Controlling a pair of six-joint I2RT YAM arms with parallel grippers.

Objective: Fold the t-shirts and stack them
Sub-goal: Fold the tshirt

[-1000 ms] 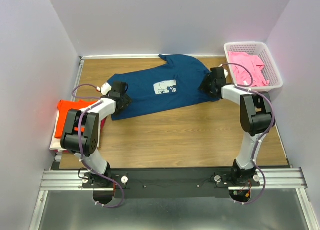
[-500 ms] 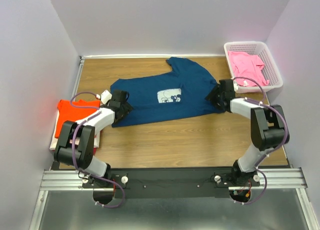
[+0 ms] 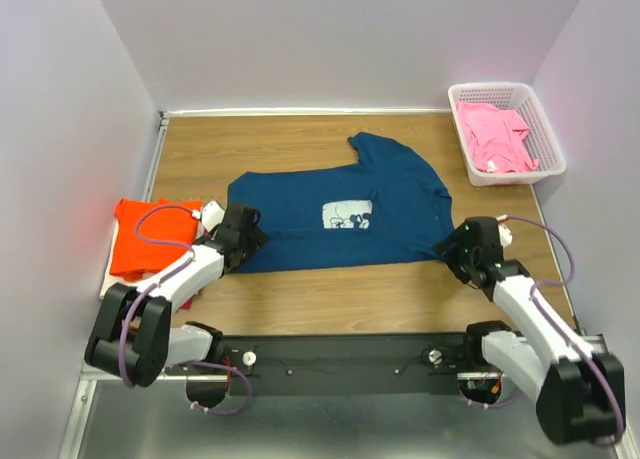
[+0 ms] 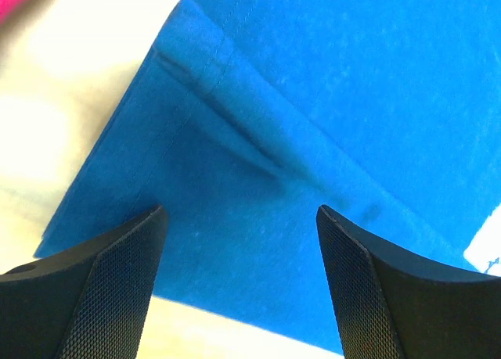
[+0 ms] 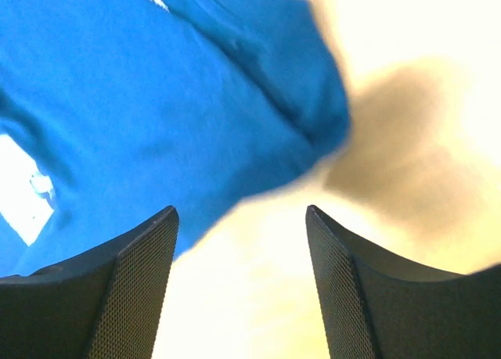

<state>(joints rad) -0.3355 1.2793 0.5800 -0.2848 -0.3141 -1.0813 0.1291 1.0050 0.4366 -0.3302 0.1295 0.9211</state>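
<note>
The navy t-shirt [image 3: 335, 214] with a white chest print lies spread flat across the middle of the table. My left gripper [image 3: 250, 237] is open over its near left corner, which shows in the left wrist view [image 4: 258, 171]. My right gripper [image 3: 458, 249] is open just off its near right corner, and the right wrist view shows that corner [image 5: 156, 116] beyond the fingers, over bare wood. An orange t-shirt [image 3: 150, 234] lies folded on a stack at the left edge. A pink t-shirt [image 3: 495, 134] lies in the basket.
The white lattice basket [image 3: 545, 139] stands at the back right corner. White cloth peeks from under the orange shirt at the left table edge. Walls close in the table on three sides.
Both arms have pulled back toward the near edge, dragging the navy shirt nearer and flatter. Both grippers have let go of it and now stand open.
</note>
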